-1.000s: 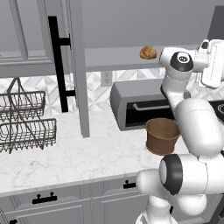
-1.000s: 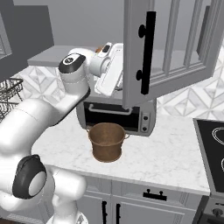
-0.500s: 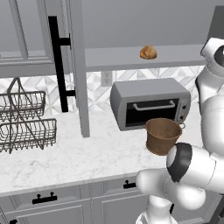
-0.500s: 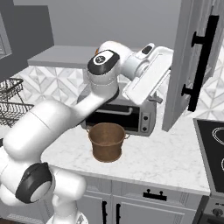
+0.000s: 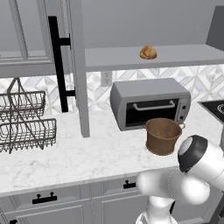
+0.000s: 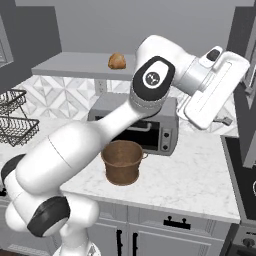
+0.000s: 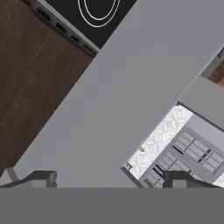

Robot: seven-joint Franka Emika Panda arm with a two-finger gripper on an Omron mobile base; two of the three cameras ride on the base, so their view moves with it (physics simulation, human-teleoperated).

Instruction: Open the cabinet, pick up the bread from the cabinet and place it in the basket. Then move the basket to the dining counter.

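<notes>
The grey cabinet stands open, its left door (image 5: 72, 65) swung out with a long black handle (image 5: 57, 65). The small golden-brown bread (image 5: 148, 52) (image 6: 117, 61) sits on the plain grey shelf (image 5: 183, 56). Below it, the brown woven basket (image 5: 162, 135) (image 6: 122, 161) stands upright on the marble worktop in front of a toaster oven. My gripper (image 7: 109, 178) is open, with its fingertips wide apart and close against the flat grey face of the right cabinet door (image 6: 246, 100). That puts it far to the right of the bread. The dining counter is out of view.
A grey toaster oven (image 5: 151, 103) sits behind the basket. A dark wire two-tier rack (image 5: 26, 120) stands at the left of the worktop (image 5: 87, 157). A black stove top (image 7: 100, 8) lies to the right, with grey drawers (image 6: 150, 235) below.
The arm has swung from in front of the shelf far to the right. The right cabinet door has swung wide open with it. Bread and basket have not moved.
</notes>
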